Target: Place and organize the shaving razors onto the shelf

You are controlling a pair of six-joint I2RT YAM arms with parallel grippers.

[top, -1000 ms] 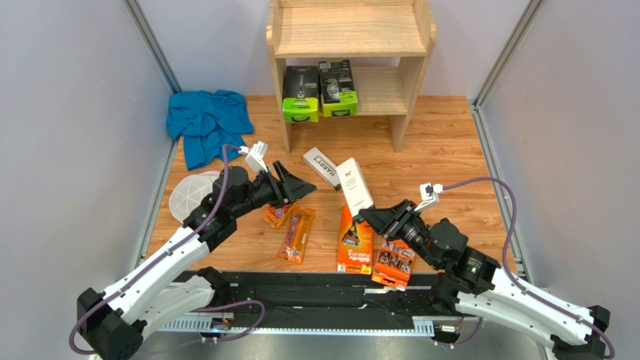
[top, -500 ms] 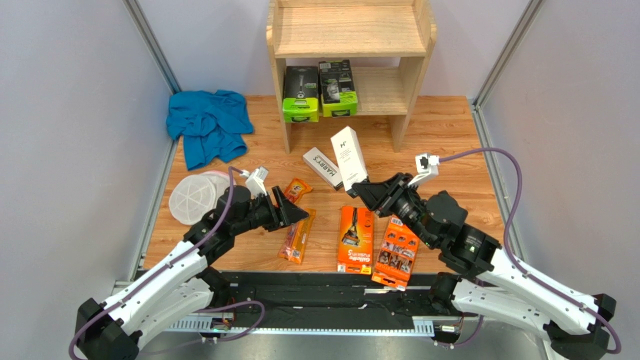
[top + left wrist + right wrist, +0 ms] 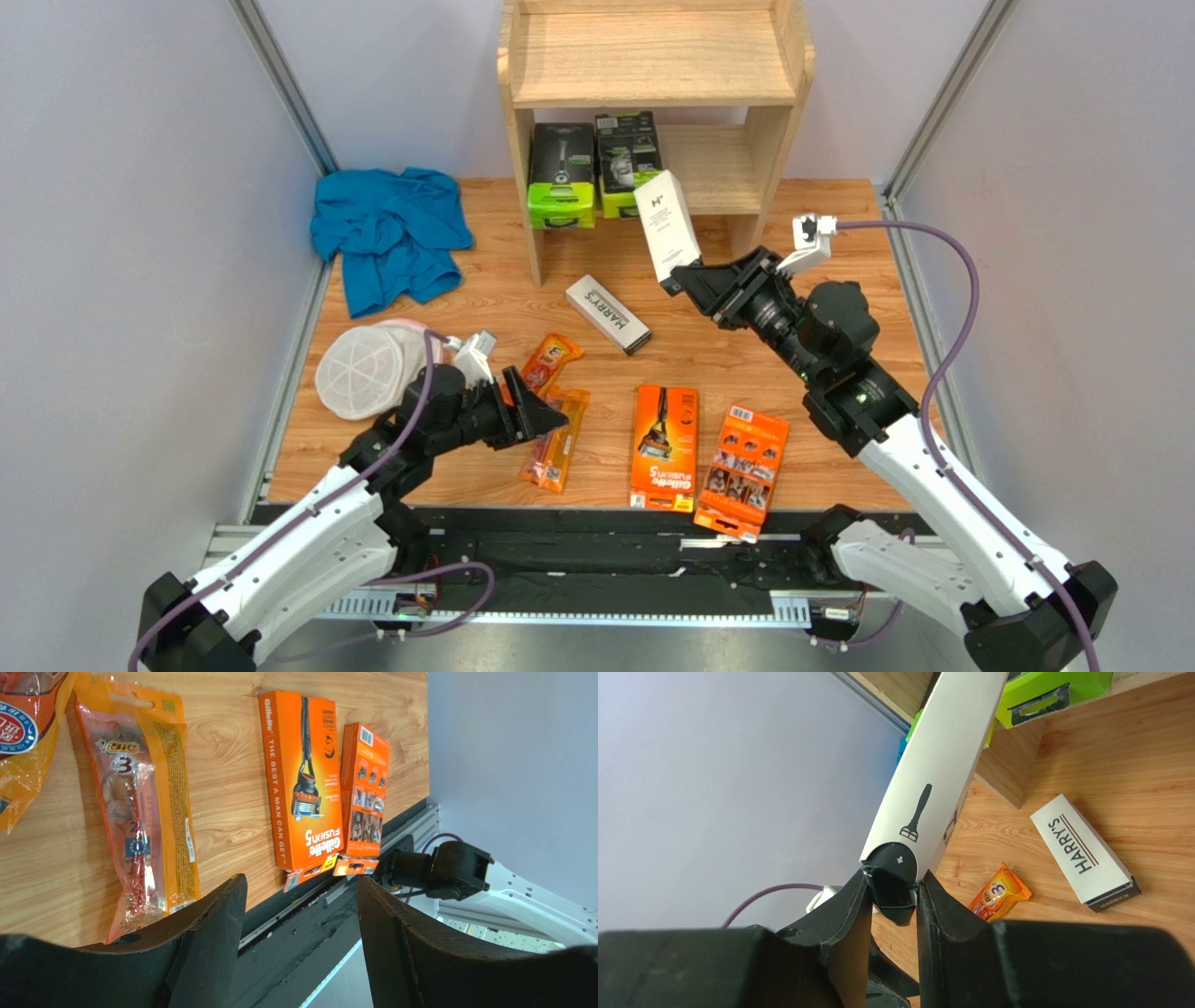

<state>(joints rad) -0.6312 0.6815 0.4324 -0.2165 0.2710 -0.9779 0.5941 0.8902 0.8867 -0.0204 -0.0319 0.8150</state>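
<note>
Of long white boxes, two. One long white box (image 3: 666,224) (image 3: 941,763) pinched at its near end between the narrow-set fingers of the right gripper (image 3: 679,282) (image 3: 893,890), lifted clear of the table (image 3: 842,280), tilted, far end up by the lower tier of the shelf (image 3: 652,63). The other, the HARRY'S box (image 3: 608,312) (image 3: 1085,850), flat on the wood in front of the shelf.

Two orange blister packs (image 3: 557,441) (image 3: 137,812) at near left, one short and crumpled, one long, just beside the left gripper (image 3: 540,416) (image 3: 298,885), spread wide, holding nothing.

Two flat orange boxes (image 3: 664,448) (image 3: 302,784) at near centre, side by side.

On the lower tier, two green-and-black packs (image 3: 561,175), side by side.

At far left, one blue cloth (image 3: 390,231); nearer, white mesh discs (image 3: 362,371), number unclear.
</note>
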